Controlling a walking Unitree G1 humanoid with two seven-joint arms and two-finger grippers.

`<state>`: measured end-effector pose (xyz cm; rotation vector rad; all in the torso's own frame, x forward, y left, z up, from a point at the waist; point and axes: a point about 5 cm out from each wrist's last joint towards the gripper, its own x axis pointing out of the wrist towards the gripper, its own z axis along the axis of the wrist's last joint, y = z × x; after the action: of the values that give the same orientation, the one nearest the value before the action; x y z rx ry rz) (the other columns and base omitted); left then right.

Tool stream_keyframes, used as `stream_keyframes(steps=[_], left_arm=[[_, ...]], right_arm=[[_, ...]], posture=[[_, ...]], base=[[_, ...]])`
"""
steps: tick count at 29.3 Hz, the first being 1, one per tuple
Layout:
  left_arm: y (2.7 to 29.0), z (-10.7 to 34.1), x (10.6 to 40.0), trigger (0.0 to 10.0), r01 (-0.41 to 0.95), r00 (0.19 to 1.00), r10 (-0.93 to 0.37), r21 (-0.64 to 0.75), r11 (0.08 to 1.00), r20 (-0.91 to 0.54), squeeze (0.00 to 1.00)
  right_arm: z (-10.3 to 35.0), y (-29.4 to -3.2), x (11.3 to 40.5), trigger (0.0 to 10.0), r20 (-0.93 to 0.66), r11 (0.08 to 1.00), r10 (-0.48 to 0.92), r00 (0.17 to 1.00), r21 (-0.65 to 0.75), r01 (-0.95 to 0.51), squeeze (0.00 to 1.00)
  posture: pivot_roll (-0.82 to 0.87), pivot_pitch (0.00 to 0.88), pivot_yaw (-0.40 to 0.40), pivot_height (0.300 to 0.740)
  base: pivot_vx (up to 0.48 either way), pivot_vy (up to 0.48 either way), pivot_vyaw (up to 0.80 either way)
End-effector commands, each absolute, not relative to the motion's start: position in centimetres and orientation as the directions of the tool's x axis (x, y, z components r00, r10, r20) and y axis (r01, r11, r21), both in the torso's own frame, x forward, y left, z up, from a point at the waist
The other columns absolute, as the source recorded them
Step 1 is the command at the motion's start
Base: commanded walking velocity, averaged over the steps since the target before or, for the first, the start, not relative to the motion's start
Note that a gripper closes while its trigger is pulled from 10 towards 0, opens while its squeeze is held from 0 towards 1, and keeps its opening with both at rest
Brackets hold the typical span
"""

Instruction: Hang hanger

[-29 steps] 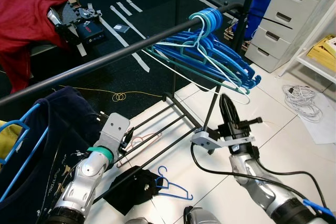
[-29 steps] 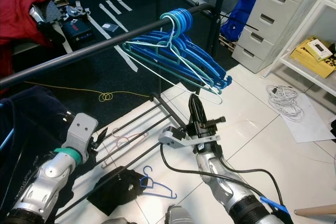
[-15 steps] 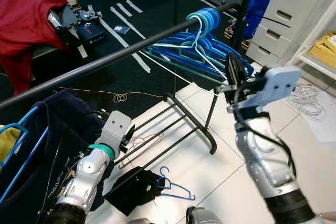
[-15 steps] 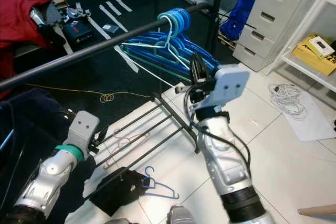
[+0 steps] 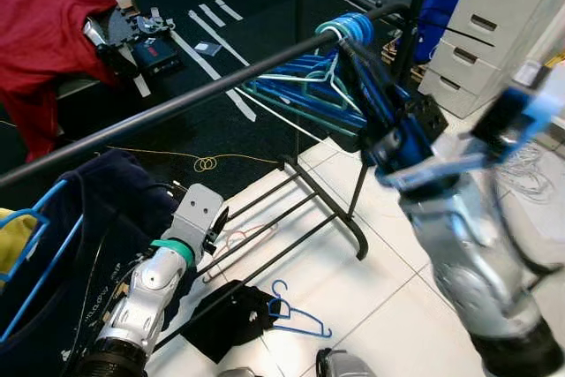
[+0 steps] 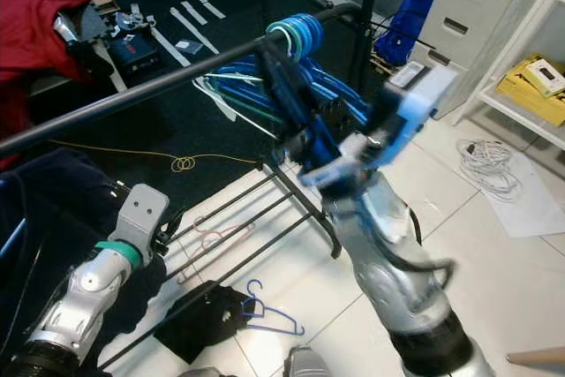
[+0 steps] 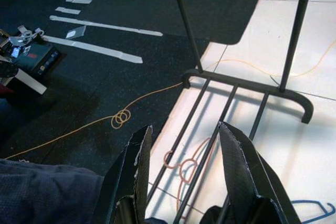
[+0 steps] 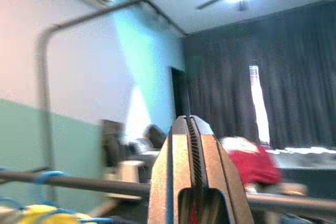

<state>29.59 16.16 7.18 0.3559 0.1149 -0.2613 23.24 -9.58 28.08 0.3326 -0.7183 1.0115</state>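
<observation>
A bunch of blue and teal hangers (image 5: 300, 86) hangs by its hooks (image 5: 353, 26) from the black rail (image 5: 177, 103). My right gripper (image 5: 346, 46) is raised to the rail, its shut fingers (image 8: 191, 145) pointing up beside the hooks with nothing between them. One blue hanger (image 5: 300, 315) lies on the white floor, and a pink hanger (image 5: 238, 240) lies under the rack. Low at the left my left gripper (image 7: 185, 129) stands open and empty above the rack's base bars. A dark garment (image 5: 97, 218) hangs on a blue hanger at the left end of the rail.
The rack's base (image 5: 327, 209) spreads across the tiles, with a black cloth (image 5: 229, 320) beside it. A white drawer unit (image 5: 494, 24) and a cable coil (image 6: 485, 161) are at the right. Red cloth (image 5: 44, 15), tools and a yellow cord (image 5: 207, 163) lie on the dark carpet.
My right arm has swung up from low over the floor to the rail, so its shut fingers now reach the hanger hooks. The left arm has stayed put.
</observation>
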Motion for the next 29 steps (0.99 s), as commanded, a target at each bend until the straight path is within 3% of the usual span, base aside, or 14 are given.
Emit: stream_keyframes(steps=[1,5,19,20,21,22,29], left_arm=[[16.5,6.6,29.3,10.0,0.273,0.958,-0.225,0.323,0.906,-0.181,0.00],[16.5,6.5,29.4,10.0,0.274,0.958,-0.225,0.324,0.906,-0.180,0.00],[16.4,6.5,29.6,10.0,0.273,0.958,-0.228,0.320,0.907,-0.173,0.00],[16.3,6.5,29.6,10.0,0.273,0.958,-0.228,0.319,0.907,-0.173,0.00],[16.3,6.5,29.6,10.0,0.273,0.958,-0.228,0.319,0.907,-0.173,0.00],[16.3,6.5,29.6,10.0,0.273,0.958,-0.228,0.319,0.908,-0.172,0.00],[16.2,6.4,29.6,10.0,0.273,0.958,-0.228,0.318,0.908,-0.171,0.00]], right_arm=[[28.2,-9.6,22.2,10.0,0.680,0.392,0.693,0.240,-0.077,-0.917,0.00],[28.2,-9.7,21.7,10.0,0.658,0.331,0.730,0.183,-0.106,-0.937,0.00],[28.2,-10.0,21.8,10.0,0.587,0.328,0.791,0.173,-0.168,-0.930,0.01],[28.3,-10.1,21.8,10.0,0.581,0.313,0.797,0.165,-0.164,-0.935,0.52],[28.3,-10.1,21.8,10.0,0.581,0.313,0.797,0.165,-0.164,-0.935,0.52],[28.3,-10.3,21.8,10.0,0.581,0.303,0.798,0.160,-0.156,-0.940,1.00],[28.5,-10.8,21.8,10.0,0.592,0.285,0.792,0.150,-0.141,-0.948,1.00]], posture=[[-0.10,0.037,0.128,0.740],[-0.10,0.035,0.131,0.740],[-0.10,0.029,0.128,0.740],[-0.10,0.029,0.128,0.740],[-0.10,0.029,0.128,0.740],[-0.10,0.029,0.128,0.740],[-0.10,0.030,0.127,0.740]], base=[[0.000,0.000,0.00],[0.000,0.000,0.00],[0.000,0.000,0.00],[0.000,0.000,0.00],[0.000,0.000,0.00],[0.000,0.000,0.00],[0.000,0.000,0.00]])
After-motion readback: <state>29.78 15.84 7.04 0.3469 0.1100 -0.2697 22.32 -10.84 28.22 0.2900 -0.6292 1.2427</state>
